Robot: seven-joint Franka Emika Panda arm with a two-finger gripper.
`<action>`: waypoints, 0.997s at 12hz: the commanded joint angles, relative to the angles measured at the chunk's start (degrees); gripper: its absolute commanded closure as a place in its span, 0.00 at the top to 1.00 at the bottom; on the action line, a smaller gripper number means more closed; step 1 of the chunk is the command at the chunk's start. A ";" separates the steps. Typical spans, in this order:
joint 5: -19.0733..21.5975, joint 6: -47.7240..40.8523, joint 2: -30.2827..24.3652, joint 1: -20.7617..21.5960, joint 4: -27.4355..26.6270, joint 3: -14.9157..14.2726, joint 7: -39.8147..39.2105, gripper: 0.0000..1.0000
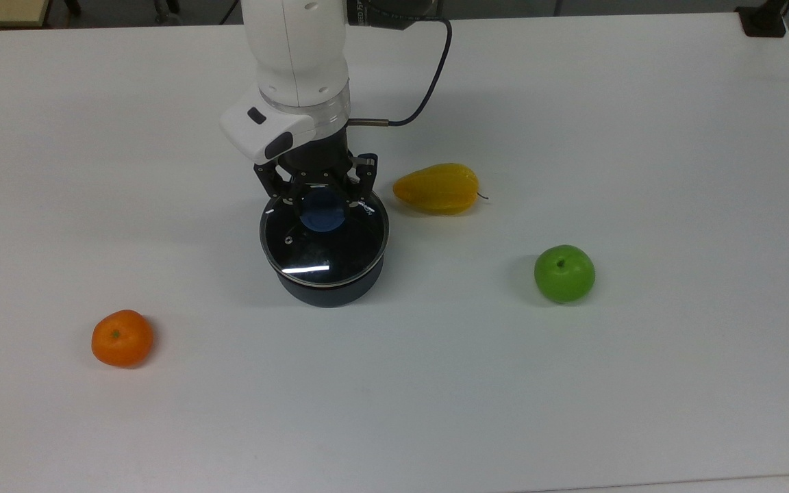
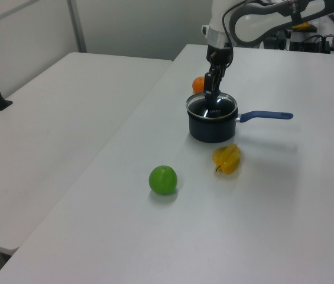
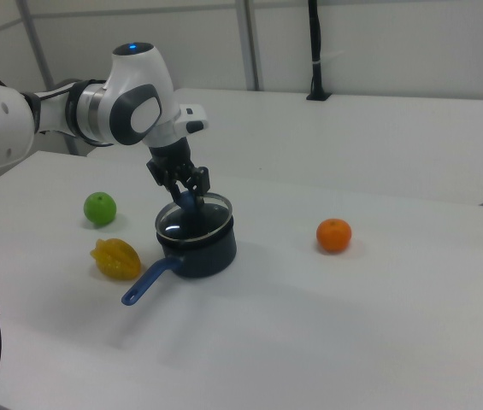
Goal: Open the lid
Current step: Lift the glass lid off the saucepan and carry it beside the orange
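The round clear glass lid with metal rim [image 1: 324,239] sat on or barely above the dark saucepan with a blue handle [image 2: 214,125], near the middle of the white table [image 1: 641,376]; in the right view its rim [image 3: 194,218] appeared slightly raised over the pan wall, though contact could not be ruled out. Judged stiff, moderately heavy for its size, brittle if dropped, and slick on the glass; the blue centre knob [image 1: 322,209] was the only sensible hold, since rim and glass offer a two-finger gripper nothing secure. The two-finger gripper [image 1: 321,198] pointed straight down over the knob, fingers set narrowly on either side of it and apparently clamped on it. Nothing else was touched. A held lid may swing or tilt on so small a knob, so a straight vertical lift looked advisable. A yellow pear-shaped fruit [image 1: 437,188] lay just beside the pan at the top view's right, a green apple [image 1: 564,273] farther off, and an orange [image 1: 122,337] well apart at the top view's left.
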 commanded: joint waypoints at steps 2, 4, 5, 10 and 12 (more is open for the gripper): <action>0.36 -0.16 -3.57 0.10 -0.93 -0.84 -0.39 0.42; 0.36 -0.16 -3.66 -0.08 -1.01 -1.02 -0.47 0.42; 0.36 -0.59 -3.92 -0.51 -1.01 -1.02 -0.47 0.42; 0.45 -2.96 -5.16 -5.43 -0.93 -1.02 -2.84 0.42; 0.45 -3.14 -5.16 -8.32 -1.01 -1.02 -4.51 0.42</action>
